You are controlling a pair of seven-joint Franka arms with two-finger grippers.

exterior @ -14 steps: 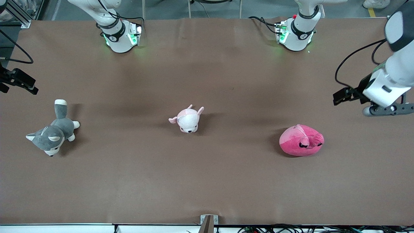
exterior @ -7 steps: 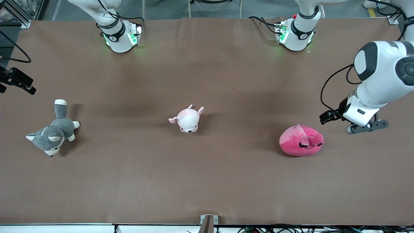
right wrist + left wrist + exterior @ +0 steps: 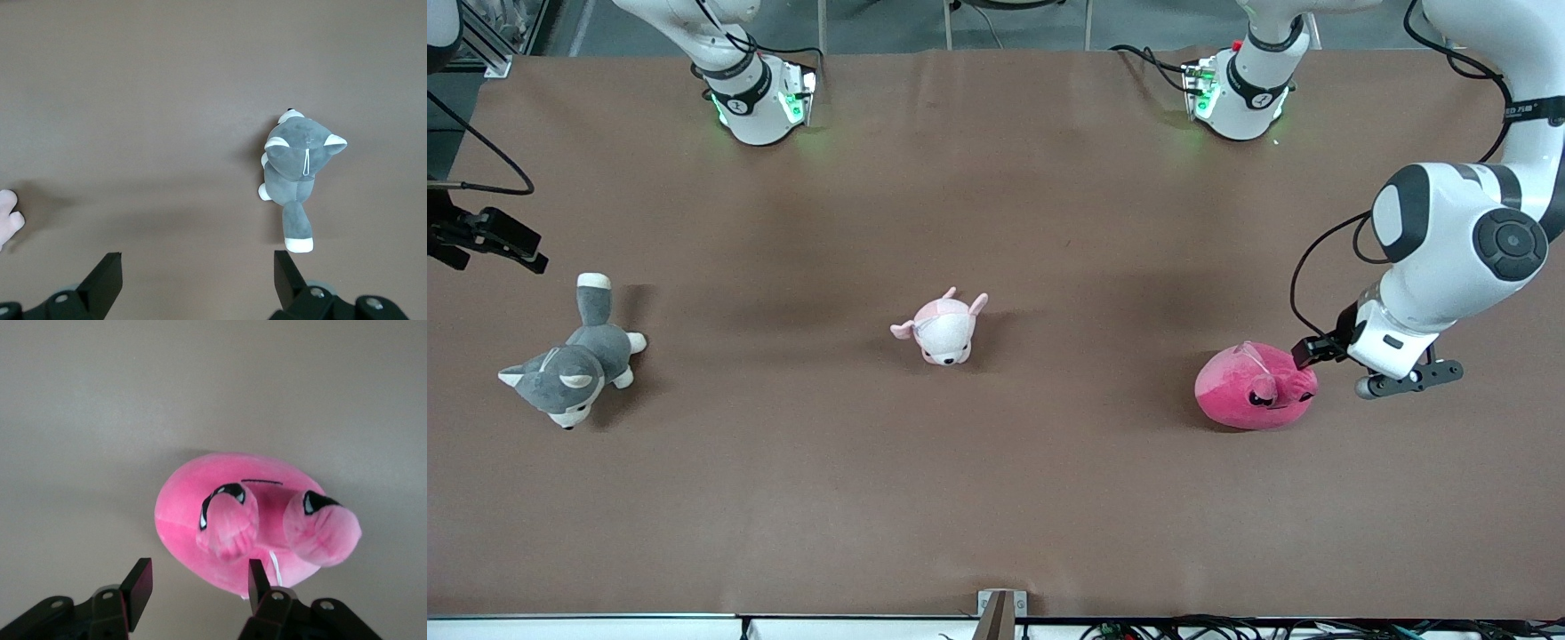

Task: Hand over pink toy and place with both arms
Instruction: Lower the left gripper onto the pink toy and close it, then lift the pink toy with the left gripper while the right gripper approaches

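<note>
The pink toy (image 3: 1254, 388), a round hot-pink plush with black angry eyes, lies on the table toward the left arm's end. It fills the middle of the left wrist view (image 3: 253, 520). My left gripper (image 3: 1392, 372) hangs over the table right beside the toy. In the left wrist view the left gripper (image 3: 198, 581) is open and empty, with one fingertip (image 3: 259, 577) over the toy's edge. My right gripper (image 3: 197, 268) is open and empty over bare table near the grey dog. Only a black part of its hand (image 3: 489, 238) shows in the front view.
A grey-and-white plush dog (image 3: 574, 360) lies toward the right arm's end and also shows in the right wrist view (image 3: 297, 177). A small pale-pink-and-white plush (image 3: 943, 327) lies mid-table. The brown table cover (image 3: 996, 498) is bare nearer the front camera.
My left arm has swung in and come down from the table's end to beside the pink toy. The right hand has shifted slightly. The toys have not moved.
</note>
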